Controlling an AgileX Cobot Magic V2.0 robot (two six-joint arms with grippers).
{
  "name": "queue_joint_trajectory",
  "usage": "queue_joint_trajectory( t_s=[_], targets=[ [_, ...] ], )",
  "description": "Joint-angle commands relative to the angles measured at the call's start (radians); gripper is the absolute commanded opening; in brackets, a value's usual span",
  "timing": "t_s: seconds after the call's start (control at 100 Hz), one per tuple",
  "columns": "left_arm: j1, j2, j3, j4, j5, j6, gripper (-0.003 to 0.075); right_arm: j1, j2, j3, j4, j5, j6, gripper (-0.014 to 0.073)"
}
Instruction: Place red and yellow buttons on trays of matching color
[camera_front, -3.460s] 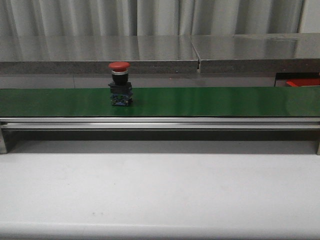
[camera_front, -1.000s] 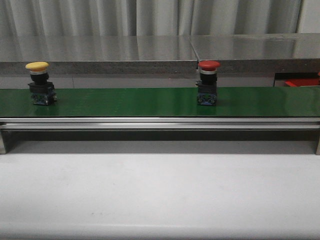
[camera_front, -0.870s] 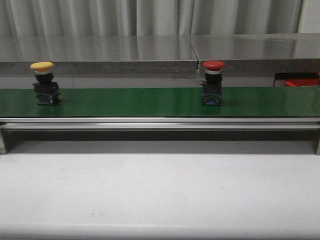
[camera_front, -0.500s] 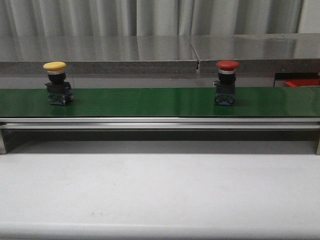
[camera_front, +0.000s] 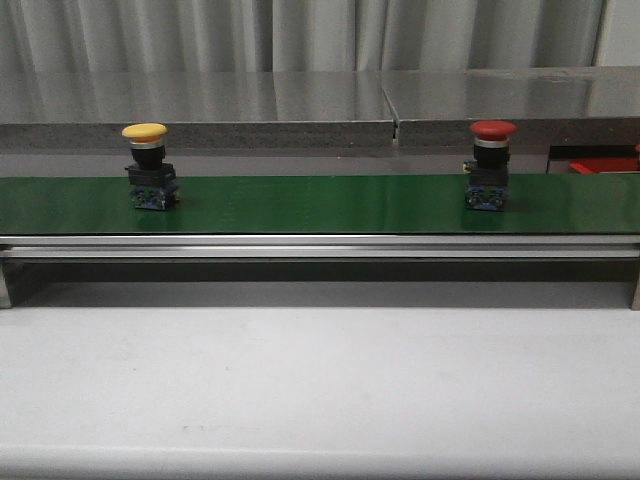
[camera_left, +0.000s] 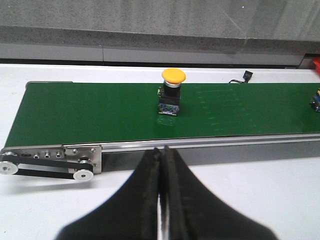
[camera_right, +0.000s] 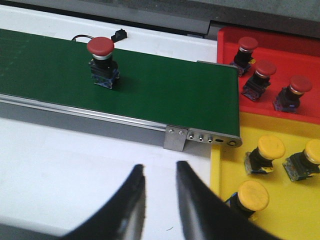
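A yellow button (camera_front: 146, 166) stands upright on the green conveyor belt (camera_front: 320, 203) at the left, also in the left wrist view (camera_left: 172, 91). A red button (camera_front: 491, 165) stands on the belt at the right, seen too from the right wrist (camera_right: 102, 62). Past the belt's right end lie a red tray (camera_right: 235, 49) holding three red buttons and a yellow tray (camera_right: 280, 215) holding three yellow buttons. My left gripper (camera_left: 162, 151) is shut and empty over the white table in front of the belt. The right gripper (camera_right: 159, 167) is open and empty, near the belt's end.
The belt's aluminium rail (camera_front: 320, 246) runs along its front edge. A roller bracket (camera_left: 50, 161) marks the belt's left end. A stone counter (camera_front: 320, 100) runs behind the belt. A black cable (camera_right: 95, 36) lies beyond the belt. The white table (camera_front: 320, 380) spreads in front.
Both buttons have ridden rightward on the belt; the yellow one entered from the left after the earliest frame. No arm shows in the front view.
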Motion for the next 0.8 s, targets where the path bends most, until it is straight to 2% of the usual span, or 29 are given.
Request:
queue_joint_trajectory(
  t_s=[0.0,0.03,0.06,0.13,0.34,0.79],
  targets=[
    [-0.011,0.004,-0.026,-0.016,-0.069,-0.001,-0.0019,0.004,0.0,-0.024,0.02,-0.057,-0.009,0.0491],
    [-0.011,0.004,-0.026,-0.016,-0.069,-0.001,-0.0019,0.004,0.0,-0.024,0.02,-0.065,-0.009,0.0575],
    [-0.011,0.004,-0.026,-0.016,-0.069,-0.001,-0.0019,0.004,0.002,-0.024,0.02,-0.079,-0.009,0.0623],
    [-0.011,0.004,-0.026,-0.016,-0.069,-0.001,-0.0019,0.004,0.023,-0.027,0.027,-0.107,-0.009,0.0593],
    [-0.011,0.004,-0.026,-0.016,-0.069,-0.001,-0.0019,0.004,0.233,-0.102,0.101,-0.13,-0.009,0.0594],
    [-0.011,0.004,-0.026,-0.016,-0.069,-0.001,-0.0019,0.033,0.832,-0.491,0.113,-0.064,-0.028,0.0594]
  ],
)
